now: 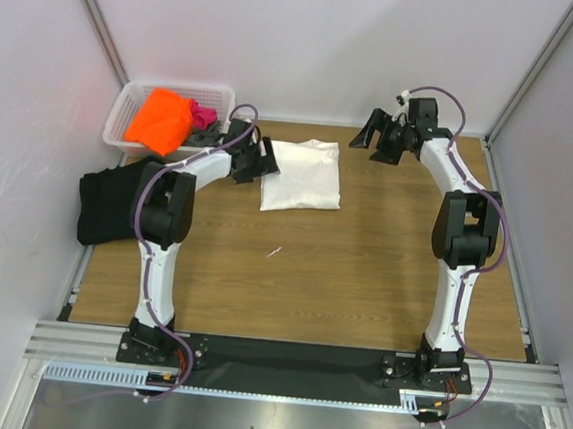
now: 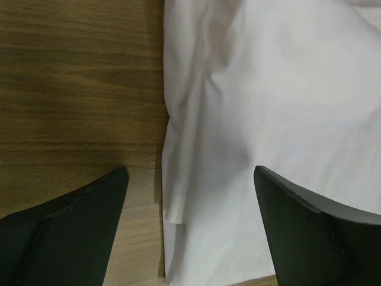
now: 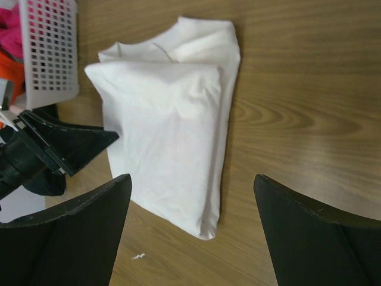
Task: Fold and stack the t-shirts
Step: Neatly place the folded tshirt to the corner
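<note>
A white t-shirt lies folded into a rectangle on the wooden table, at the back middle. It fills the right side of the left wrist view and shows whole in the right wrist view. My left gripper is open astride the shirt's left edge, holding nothing. My right gripper is open and empty, raised to the right of the shirt. A black t-shirt lies bunched at the table's left edge. An orange t-shirt and a pink one lie in the basket.
The white lattice basket stands at the back left corner, also in the right wrist view. A small white scrap lies mid-table. Grey walls close in the table on three sides.
</note>
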Action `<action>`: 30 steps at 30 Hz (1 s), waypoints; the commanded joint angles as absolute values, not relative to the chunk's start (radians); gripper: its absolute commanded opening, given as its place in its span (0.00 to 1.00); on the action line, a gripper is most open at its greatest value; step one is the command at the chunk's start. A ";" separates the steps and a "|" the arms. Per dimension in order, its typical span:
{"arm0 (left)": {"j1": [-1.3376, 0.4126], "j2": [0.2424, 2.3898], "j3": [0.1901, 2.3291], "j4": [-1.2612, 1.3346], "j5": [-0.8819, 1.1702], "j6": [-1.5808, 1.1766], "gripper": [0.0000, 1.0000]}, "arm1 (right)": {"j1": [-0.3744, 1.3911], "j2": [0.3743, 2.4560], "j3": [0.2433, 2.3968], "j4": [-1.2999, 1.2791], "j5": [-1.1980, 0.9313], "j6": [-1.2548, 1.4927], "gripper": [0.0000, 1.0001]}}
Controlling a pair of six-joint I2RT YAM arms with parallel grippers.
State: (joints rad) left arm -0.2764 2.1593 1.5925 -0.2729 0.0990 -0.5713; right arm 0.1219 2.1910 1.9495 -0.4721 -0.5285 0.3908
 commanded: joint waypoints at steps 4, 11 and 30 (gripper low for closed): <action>-0.275 2.186 1.644 -0.215 0.117 -0.610 0.91 | 0.120 2.137 1.924 -0.502 -0.509 0.379 0.90; -0.275 2.215 1.589 -0.160 0.169 -0.652 0.89 | 0.120 2.115 1.924 -0.523 -0.488 0.371 0.91; -0.275 2.098 1.462 -0.163 0.173 -0.609 0.01 | 0.138 2.016 1.727 -0.514 -0.437 0.393 0.90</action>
